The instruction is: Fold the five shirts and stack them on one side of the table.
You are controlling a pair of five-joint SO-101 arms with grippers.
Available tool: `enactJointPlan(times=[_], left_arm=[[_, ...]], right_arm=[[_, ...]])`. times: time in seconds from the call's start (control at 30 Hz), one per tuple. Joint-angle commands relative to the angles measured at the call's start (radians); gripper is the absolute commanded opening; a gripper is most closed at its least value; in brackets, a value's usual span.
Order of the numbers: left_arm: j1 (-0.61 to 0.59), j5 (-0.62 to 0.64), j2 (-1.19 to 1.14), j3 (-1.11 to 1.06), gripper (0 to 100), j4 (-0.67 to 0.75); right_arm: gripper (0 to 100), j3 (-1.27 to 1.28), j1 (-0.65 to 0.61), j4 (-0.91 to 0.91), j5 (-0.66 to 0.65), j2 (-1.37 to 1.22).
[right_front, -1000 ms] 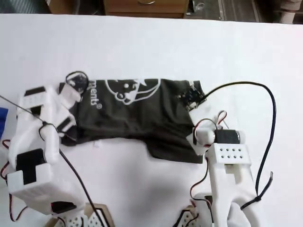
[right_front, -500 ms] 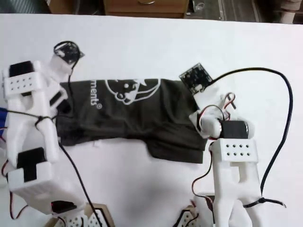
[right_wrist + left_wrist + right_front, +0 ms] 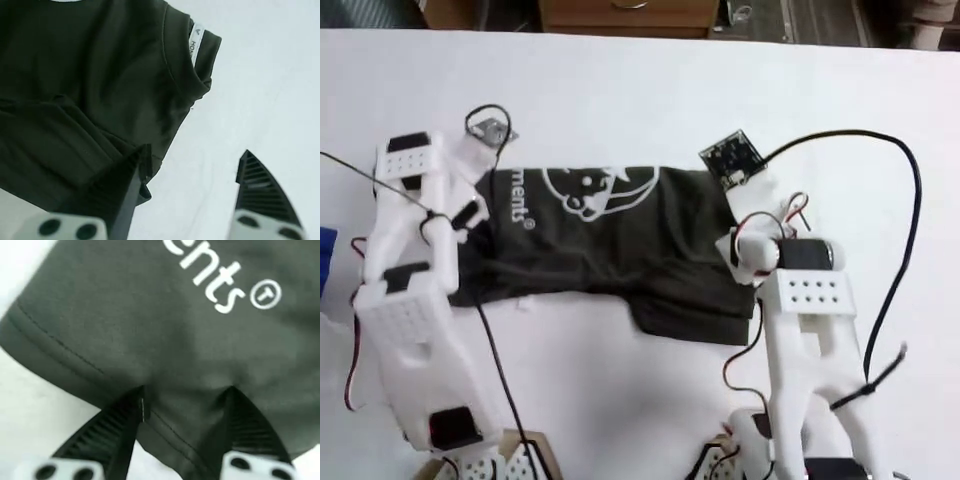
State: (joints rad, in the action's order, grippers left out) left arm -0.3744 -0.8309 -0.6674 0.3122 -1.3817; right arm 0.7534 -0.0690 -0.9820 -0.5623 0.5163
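Folding under way: dark grey cotton shirt with white print (image 3: 610, 240) lies mid white table (image 3: 650, 90), narrowed to long band. Left claw (image 3: 185, 392) spread, straddling hem end, empty. Right claw (image 3: 196, 151) wide open at collar end, empty. Next, likely: pinch both ends, fold across.

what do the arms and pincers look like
Left arm and right arm: white plastic shells, black motor blocks, small hole grids, red and black wires. A long black cable loops off the right one. Left pincer and right pincer: black and ribbed, on white bases.

Black cable (image 3: 917, 195) arching beside the shirt (image 3: 610, 240)
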Motion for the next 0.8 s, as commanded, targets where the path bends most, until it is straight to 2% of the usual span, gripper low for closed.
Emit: enactJointPlan(times=[0.0, 0.23, 0.33, 0.4, 0.53, 0.77], left_arm=[[-0.008, 0.009, -0.107, 0.228, 26, -0.08], [-0.006, 0.011, -0.242, 0.654, 26, -0.319], [-0.002, 0.026, -0.239, 0.743, 26, -0.41], [-0.029, 0.037, -0.222, 0.722, 26, -0.407], [-0.058, -0.02, -0.152, 0.608, 26, -0.408], [-0.087, -0.092, 0.107, 0.13, 26, -0.384]], right_arm=[[27.9, -0.049, -0.015, 0.013, 0.005, -0.033], [27.9, -0.112, -0.099, 0.041, 0.009, -0.093], [27.9, -0.199, -0.097, 0.021, 0.011, -0.168], [27.9, -0.25, -0.096, -0.01, 0.011, -0.22], [27.9, -0.316, -0.099, -0.054, 0.011, -0.297], [27.9, -0.359, -0.102, -0.061, 0.011, -0.346]])
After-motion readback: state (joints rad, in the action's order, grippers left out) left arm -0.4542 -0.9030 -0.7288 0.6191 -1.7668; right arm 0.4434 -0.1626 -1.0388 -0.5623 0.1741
